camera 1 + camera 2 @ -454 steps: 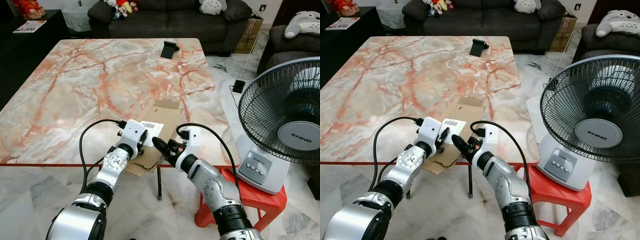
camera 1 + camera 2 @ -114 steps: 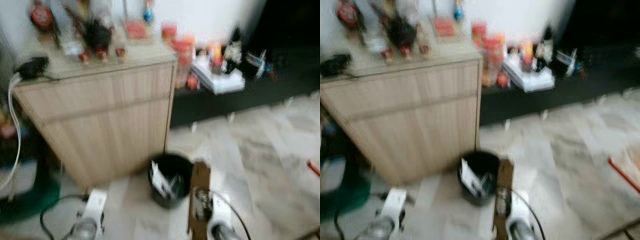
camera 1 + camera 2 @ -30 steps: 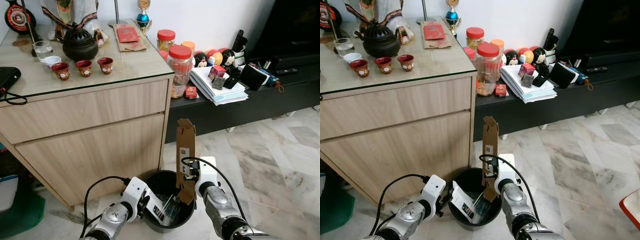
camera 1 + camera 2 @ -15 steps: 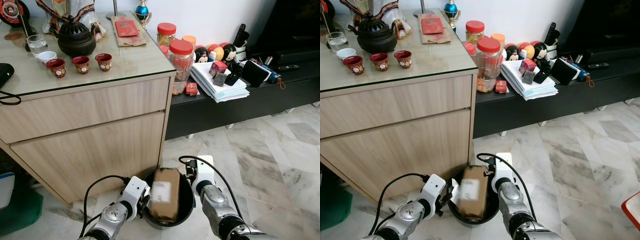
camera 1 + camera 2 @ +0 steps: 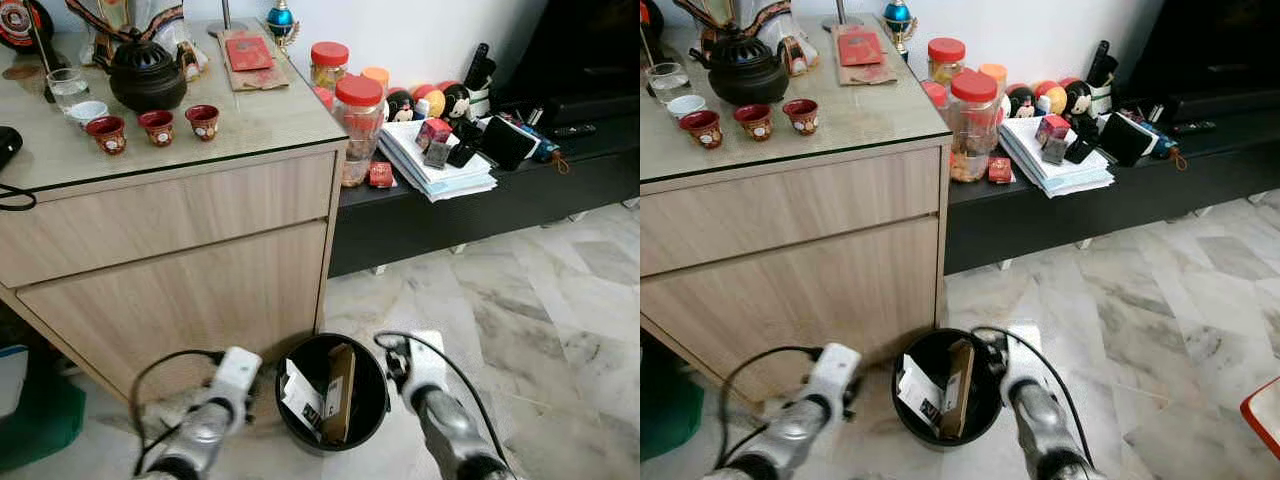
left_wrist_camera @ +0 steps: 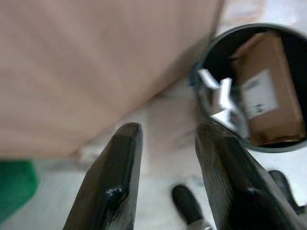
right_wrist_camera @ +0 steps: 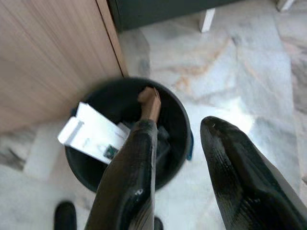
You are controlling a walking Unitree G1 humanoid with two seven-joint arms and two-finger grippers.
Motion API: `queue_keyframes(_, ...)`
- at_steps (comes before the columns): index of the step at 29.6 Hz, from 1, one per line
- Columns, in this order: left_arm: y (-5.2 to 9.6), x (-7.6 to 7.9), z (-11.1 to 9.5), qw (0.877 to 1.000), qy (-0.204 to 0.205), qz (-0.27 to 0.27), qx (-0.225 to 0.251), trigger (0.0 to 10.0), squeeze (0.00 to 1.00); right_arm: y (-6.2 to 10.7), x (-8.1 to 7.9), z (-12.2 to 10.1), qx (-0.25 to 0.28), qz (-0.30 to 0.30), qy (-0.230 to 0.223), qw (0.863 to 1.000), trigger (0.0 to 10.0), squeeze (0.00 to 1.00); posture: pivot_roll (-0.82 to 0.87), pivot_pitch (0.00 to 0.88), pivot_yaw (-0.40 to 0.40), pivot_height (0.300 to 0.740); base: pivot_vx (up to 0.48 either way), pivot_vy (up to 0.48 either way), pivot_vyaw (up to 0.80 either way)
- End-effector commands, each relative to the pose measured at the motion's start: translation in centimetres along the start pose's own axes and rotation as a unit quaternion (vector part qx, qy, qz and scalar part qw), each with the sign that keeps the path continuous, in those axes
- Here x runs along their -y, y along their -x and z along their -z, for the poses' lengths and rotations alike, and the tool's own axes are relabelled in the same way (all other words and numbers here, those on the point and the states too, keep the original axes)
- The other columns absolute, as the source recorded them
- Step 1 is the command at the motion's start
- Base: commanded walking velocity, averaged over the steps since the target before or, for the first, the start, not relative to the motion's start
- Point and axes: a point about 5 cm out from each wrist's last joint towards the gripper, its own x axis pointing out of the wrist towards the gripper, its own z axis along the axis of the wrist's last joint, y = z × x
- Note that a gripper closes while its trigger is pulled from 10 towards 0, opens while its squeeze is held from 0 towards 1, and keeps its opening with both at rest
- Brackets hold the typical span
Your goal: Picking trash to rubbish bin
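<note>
The folded cardboard [image 5: 339, 394] stands inside the black bin [image 5: 372, 400] on the marble floor [image 5: 540, 310], beside a wooden cabinet [image 5: 180, 250]. Left gripper [image 6: 165, 143] and right gripper [image 7: 180, 129] flank the bin, fingers parted, empty.

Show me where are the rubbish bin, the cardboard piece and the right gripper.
rubbish bin [image 5: 372, 372], left eye view, right part of its black rim.
cardboard piece [image 5: 338, 394], left eye view, middle of its brown face.
right gripper [image 7: 177, 172], right wrist view, midway between its open black fingertips.
</note>
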Motion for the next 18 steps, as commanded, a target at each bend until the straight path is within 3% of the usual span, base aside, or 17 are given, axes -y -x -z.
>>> queue_keyframes(1,0.6,0.0,2.1,0.998,0.02,-0.025,-0.045,10.0,0.0,0.4,0.5,1.2,-0.022,0.004,0.007,1.0,10.0,0.0,-0.05,0.07,-0.07,0.74,0.0,0.0,0.0)
queue_keyframes(3,1.3,-0.9,3.8,0.995,0.034,-0.058,-0.077,10.0,0.0,1.1,1.2,3.0,-0.049,0.012,0.006,0.999,10.0,0.0,-0.05,0.066,-0.062,0.74,0.0,0.0,0.0)
queue_keyframes(8,1.6,-1.3,4.6,0.992,0.04,-0.074,-0.092,10.0,0.0,1.5,1.4,3.8,-0.061,0.015,0.002,0.998,10.0,0.0,-0.05,0.066,-0.06,0.74,0.0,0.0,0.0)
queue_keyframes(10,2.3,-1.5,6.0,0.988,0.056,-0.087,-0.113,10.0,0.0,2.1,1.5,5.1,-0.079,0.022,-0.001,0.997,10.0,0.0,-0.05,0.058,-0.05,0.74,0.0,0.0,0.0)
queue_keyframes(18,2.7,-1.3,6.8,0.986,0.073,-0.088,-0.124,10.0,0.0,2.4,1.3,5.8,-0.091,0.025,-0.002,0.996,10.0,0.0,-0.05,0.048,-0.047,0.74,0.0,0.0,0.0)
